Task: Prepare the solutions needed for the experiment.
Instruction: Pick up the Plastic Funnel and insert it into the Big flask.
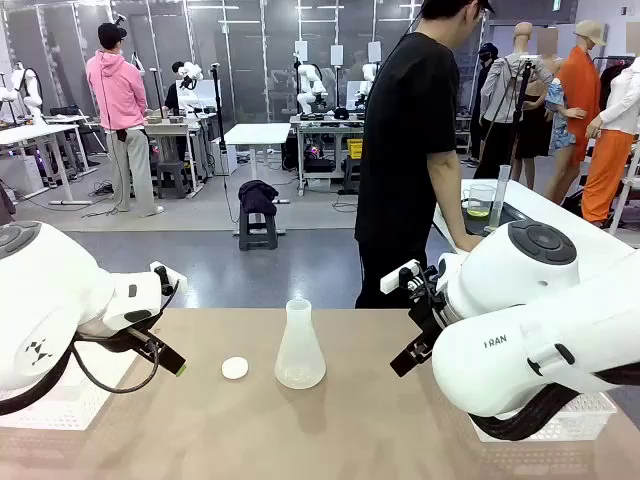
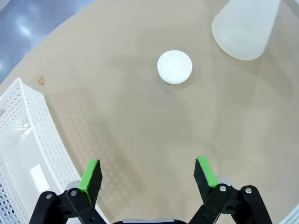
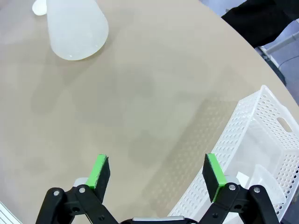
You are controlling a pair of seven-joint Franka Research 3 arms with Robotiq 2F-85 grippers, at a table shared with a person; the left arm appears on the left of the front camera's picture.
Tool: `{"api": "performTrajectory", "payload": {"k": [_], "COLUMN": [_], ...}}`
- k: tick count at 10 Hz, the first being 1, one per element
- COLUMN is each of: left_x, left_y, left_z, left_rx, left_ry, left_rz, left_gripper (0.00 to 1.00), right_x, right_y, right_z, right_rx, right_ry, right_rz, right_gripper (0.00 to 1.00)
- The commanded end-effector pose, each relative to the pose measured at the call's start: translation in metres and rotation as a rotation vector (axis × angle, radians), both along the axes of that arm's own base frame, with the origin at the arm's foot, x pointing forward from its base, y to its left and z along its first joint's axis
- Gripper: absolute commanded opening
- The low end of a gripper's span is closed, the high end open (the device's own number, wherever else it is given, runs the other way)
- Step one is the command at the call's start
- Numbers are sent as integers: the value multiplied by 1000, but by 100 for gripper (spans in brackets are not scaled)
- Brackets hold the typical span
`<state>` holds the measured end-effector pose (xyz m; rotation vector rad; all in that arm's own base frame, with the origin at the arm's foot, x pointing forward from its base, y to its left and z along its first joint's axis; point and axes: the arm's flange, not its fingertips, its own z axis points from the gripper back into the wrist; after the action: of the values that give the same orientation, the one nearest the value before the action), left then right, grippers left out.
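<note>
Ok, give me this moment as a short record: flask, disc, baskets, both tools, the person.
flask: upright, central, untouched
disc: white, flat on the table, left of the flask, not touching
left tool: open, empty, above the table
right tool: open, empty, above the table
baskets: left basket and right basket, white, at near corners
person: far side, turned to a side table
yellowish liquid: thin layer in a beaker there

The white round disc (image 2: 174,67) lies flat on the tan table (image 2: 140,121). Up and right of the disc, apart from it, stands a translucent flask (image 2: 243,28), cut off by the top edge. Well below the disc, the left gripper (image 2: 147,164) hangs with its jaws wide apart, bare table showing between its green pads (image 2: 91,173). Far to the left of the disc sits a white perforated basket (image 2: 28,140).
</note>
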<state>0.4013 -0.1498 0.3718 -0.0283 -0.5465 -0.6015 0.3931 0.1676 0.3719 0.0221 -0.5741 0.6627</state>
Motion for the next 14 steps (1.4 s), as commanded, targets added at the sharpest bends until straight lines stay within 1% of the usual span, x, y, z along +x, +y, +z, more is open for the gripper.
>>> {"api": "performTrajectory", "payload": {"k": [1,14], "left_x": [0,0], "left_y": [0,0], "left_z": [0,0], "left_rx": [0,0], "left_ry": [0,0], "left_rz": [0,0], "left_gripper": [100,100], "right_x": [0,0], "right_y": [0,0], "right_z": [0,0], "right_rx": [0,0], "right_ry": [0,0], "right_rz": [0,0], "right_gripper": [100,100]}}
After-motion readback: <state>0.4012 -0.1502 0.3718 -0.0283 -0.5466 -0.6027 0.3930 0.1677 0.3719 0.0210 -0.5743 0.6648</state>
